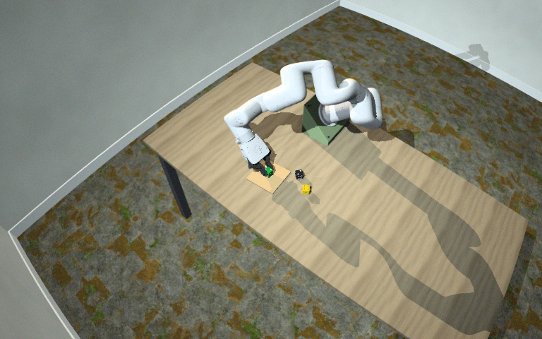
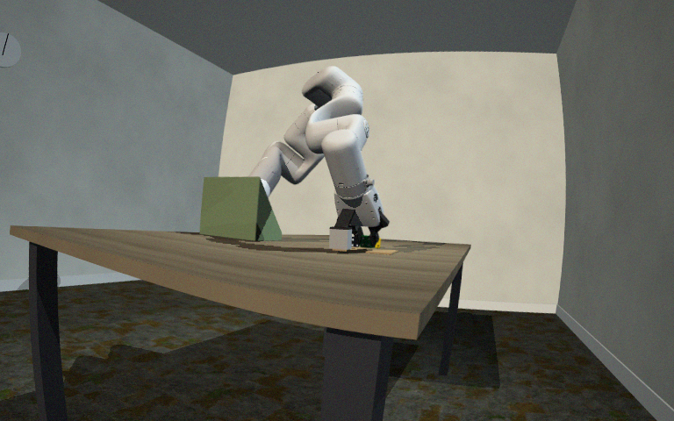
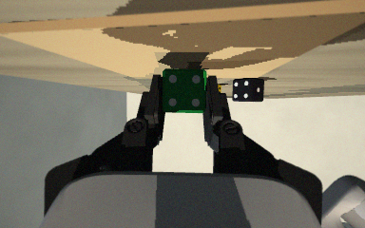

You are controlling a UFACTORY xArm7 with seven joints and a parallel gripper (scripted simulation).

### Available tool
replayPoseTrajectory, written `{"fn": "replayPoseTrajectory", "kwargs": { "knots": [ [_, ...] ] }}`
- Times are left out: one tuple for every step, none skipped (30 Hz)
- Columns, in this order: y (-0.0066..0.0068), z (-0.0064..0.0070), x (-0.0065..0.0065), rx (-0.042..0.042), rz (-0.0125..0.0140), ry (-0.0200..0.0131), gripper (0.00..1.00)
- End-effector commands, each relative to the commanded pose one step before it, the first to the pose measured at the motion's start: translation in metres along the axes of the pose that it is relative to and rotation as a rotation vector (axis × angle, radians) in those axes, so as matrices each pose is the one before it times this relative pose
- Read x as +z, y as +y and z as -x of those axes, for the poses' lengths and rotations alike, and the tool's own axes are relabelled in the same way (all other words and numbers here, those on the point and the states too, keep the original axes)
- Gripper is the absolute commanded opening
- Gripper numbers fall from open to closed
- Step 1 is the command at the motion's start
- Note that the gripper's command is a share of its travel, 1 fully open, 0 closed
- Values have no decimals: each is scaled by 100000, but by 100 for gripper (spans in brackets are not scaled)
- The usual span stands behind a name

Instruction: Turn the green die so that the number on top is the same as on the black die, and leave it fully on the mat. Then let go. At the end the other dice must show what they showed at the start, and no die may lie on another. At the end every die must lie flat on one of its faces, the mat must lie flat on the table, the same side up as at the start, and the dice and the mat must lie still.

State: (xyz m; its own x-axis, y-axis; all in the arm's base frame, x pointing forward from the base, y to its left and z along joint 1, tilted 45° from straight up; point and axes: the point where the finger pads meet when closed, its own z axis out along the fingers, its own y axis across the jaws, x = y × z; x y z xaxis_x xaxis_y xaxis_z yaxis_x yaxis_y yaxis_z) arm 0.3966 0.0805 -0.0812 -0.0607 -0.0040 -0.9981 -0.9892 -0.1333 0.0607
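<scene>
My gripper (image 3: 184,89) (image 1: 267,167) (image 2: 366,239) is shut on the green die (image 3: 184,90) (image 1: 269,171) (image 2: 368,241) and holds it low over the tan mat (image 1: 260,180) (image 3: 81,47) (image 2: 384,251). The wrist view is upside down, with the table at the top. The green die's face toward the wrist camera shows four pips. The black die (image 1: 298,174) (image 3: 247,89) lies on the table just right of the mat; its side face in the wrist view shows four pips. I cannot read its top face.
A yellow die (image 1: 305,188) (image 2: 378,243) lies on the table near the black die. A green block (image 1: 321,121) (image 2: 238,209) carries the arm's base at the back. The table's (image 1: 399,223) long front-left edge lies close to the mat.
</scene>
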Motion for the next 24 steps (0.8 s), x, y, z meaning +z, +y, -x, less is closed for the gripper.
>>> {"fn": "replayPoseTrajectory", "kwargs": {
  "knots": [
    [-98,36,-200,-234,-234,320,27],
    [0,0,0,0,0,0,27],
    [0,0,0,0,0,0,27],
    [0,0,0,0,0,0,27],
    [0,0,0,0,0,0,27],
    [0,-1,1,0,0,0,27],
    [0,-3,3,0,0,0,27],
    [0,-6,6,0,0,0,27],
    [0,-9,9,0,0,0,27],
    [0,-12,12,0,0,0,27],
    [0,-15,15,0,0,0,27],
    [0,-18,18,0,0,0,27],
    [0,-20,20,0,0,0,27],
    [0,-22,22,0,0,0,27],
    [0,-23,23,0,0,0,27],
    [0,-24,24,0,0,0,27],
    [0,0,0,0,0,0,27],
    [0,0,0,0,0,0,27],
    [0,-24,24,0,0,0,27],
    [0,-23,23,0,0,0,27],
    [0,-22,22,0,0,0,27],
    [0,-20,20,0,0,0,27],
    [0,-18,18,0,0,0,27],
    [0,-15,15,0,0,0,27]
  ]
}}
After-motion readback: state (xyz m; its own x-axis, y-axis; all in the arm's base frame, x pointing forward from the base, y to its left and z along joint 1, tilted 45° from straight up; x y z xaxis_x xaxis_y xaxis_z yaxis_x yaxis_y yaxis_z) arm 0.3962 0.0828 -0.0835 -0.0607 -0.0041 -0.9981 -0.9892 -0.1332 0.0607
